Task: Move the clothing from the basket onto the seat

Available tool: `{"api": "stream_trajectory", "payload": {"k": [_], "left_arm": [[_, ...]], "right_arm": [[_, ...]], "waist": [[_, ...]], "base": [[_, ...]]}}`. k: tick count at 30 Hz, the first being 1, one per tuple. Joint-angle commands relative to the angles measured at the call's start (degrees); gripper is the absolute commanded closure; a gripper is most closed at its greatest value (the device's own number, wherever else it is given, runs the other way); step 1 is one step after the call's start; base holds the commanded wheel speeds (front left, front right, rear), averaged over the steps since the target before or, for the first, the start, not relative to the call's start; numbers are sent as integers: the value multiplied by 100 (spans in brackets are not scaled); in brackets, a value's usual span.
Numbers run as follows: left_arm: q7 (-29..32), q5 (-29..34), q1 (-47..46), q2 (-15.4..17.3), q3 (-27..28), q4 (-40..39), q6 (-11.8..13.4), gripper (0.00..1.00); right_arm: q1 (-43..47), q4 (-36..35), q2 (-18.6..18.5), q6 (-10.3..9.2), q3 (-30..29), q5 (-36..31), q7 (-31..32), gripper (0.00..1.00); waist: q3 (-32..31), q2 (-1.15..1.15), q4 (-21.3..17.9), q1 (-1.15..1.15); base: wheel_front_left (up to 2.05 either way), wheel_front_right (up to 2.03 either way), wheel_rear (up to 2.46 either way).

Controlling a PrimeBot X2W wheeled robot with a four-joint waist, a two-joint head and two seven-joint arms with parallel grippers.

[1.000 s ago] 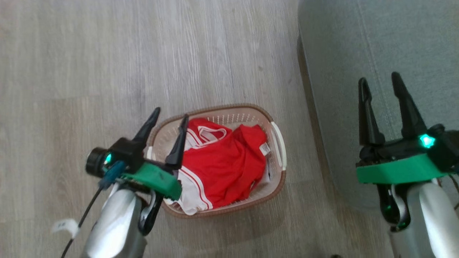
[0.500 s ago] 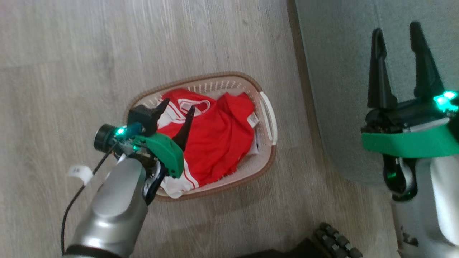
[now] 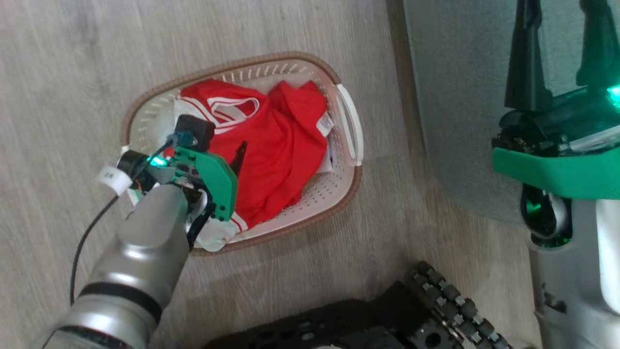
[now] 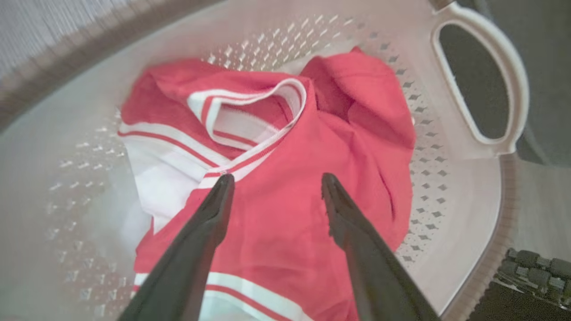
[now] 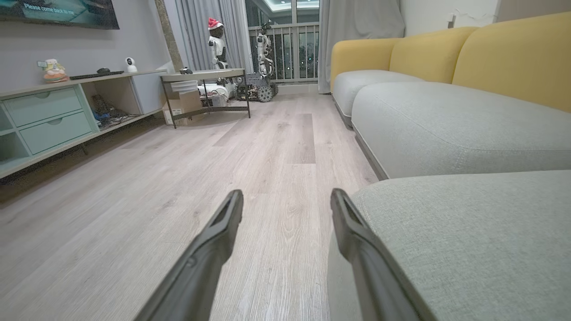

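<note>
Left hand (image 4: 276,177) lower, over clothing (image 4: 366,116)

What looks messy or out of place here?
Nothing much: the clothing lies crumpled in the basket, with one white corner seemingly draped over its rim. Nothing looks spilled or broken.

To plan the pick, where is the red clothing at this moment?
In the head view the clothing lies inside the basket on the floor, left of the seat, beneath the open left end effector.
</note>
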Motion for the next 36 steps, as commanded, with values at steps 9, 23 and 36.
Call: {"api": "stream_trajectory", "payload": {"k": [9, 23, 36], "left_arm": [[167, -135, -517, 61, -230, 739, -35, 0], [639, -497, -781, 159, -806, 1132, -35, 3], [455, -1123, -598, 163, -1338, 854, -35, 100]], "right_arm": [[-157, -375, 76, -1, 278, -45, -35, 0], [-249, -454, 103, -1, 316, -47, -35, 0], [-252, -329, 106, -1, 275, 32, -35, 0]], "waist": [[563, 0, -275, -1], [946, 0, -421, -1], [442, 0, -321, -1]], "base": [[0, 0, 0], [0, 0, 0], [0, 0, 0]]}}
